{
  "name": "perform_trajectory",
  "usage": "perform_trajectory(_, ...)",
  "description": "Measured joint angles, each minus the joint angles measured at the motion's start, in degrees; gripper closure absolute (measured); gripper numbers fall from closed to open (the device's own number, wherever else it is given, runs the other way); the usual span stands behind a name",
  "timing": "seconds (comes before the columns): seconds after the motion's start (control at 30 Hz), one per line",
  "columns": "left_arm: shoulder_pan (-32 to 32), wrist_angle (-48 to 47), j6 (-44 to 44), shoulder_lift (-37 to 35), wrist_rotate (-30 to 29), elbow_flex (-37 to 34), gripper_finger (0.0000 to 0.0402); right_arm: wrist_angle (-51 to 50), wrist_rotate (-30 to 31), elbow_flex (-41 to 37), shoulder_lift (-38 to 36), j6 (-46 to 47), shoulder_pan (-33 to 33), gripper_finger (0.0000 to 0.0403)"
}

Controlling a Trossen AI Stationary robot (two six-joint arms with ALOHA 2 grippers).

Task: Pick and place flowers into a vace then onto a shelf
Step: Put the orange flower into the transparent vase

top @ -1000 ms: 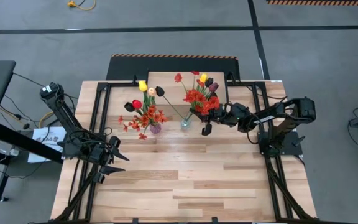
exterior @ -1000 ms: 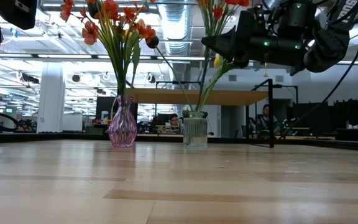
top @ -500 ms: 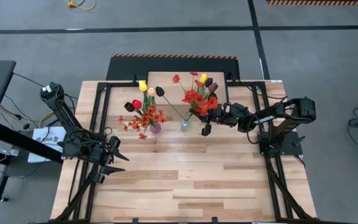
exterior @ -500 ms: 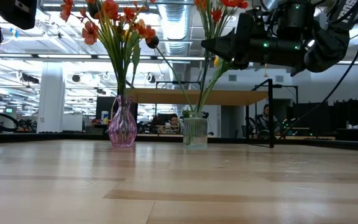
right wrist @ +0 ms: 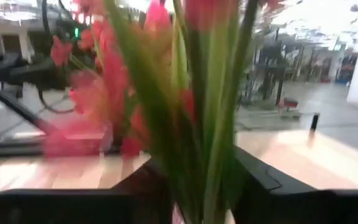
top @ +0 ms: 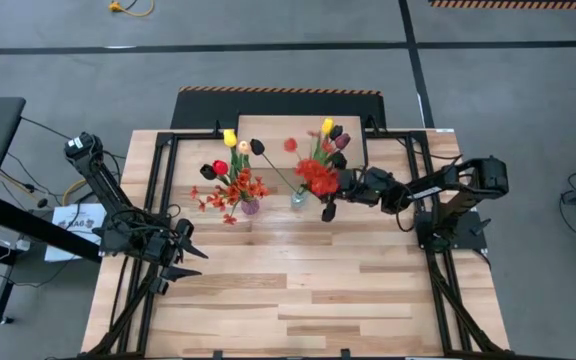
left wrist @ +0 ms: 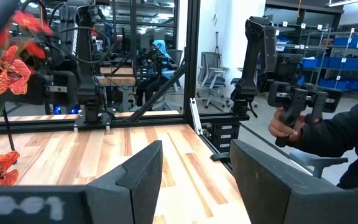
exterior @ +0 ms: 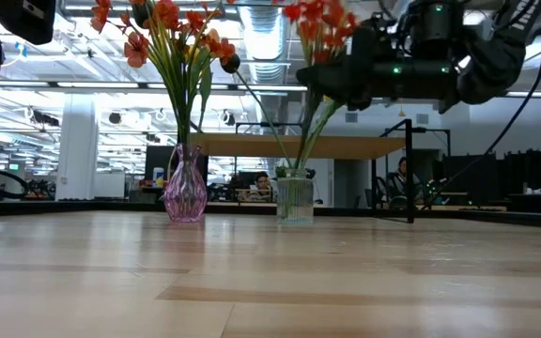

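Two vases stand on their bases on the plank table. The pink vase (top: 251,207) (exterior: 185,192) holds tulips and orange-red sprays. The clear glass vase (top: 298,200) (exterior: 295,199) holds tulips and an orange-red spray (top: 317,176) by their stems. My right gripper (top: 332,195) (right wrist: 197,186) is level at those stems (right wrist: 213,143), open, one finger on either side. My left gripper (top: 183,255) (left wrist: 194,174) waits open, with nothing in it, at the table's left. The shelf (top: 268,128) (exterior: 242,145) stands behind the vases. My right gripper comes level from the table's right, above the clear vase's mouth. The green stems (right wrist: 191,124) stand upright between its two fingers (right wrist: 257,177). Whether the fingers touch the stems, I cannot tell, since the stems hide the inner sides.
Black frame rails (top: 158,200) run along the table's left and right sides. In front of the vases lies bare plank (top: 288,290). A person (left wrist: 340,143) sits beyond the table holding a hand controller.
The orange-red spray in the clear vase has swung toward the table's near side and bunched up close to my right gripper. The gripper's front has tipped slightly while staying in place.
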Motion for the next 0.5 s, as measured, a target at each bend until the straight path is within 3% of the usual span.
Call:
perform_trajectory(0.3, 0.00, 0.00, -0.32, 0.01, -0.01, 0.00, 0.0223, -12.54, 0.00, 4.39, -0.48, -1.95, 2.53, 0.0204)
perform_trajectory(0.5, 0.00, -0.01, -0.35, 0.02, 0.00, 0.00, 0.0223, -20.29, 1.39, 4.85, -4.29, -1.92, 2.74, 0.0173)
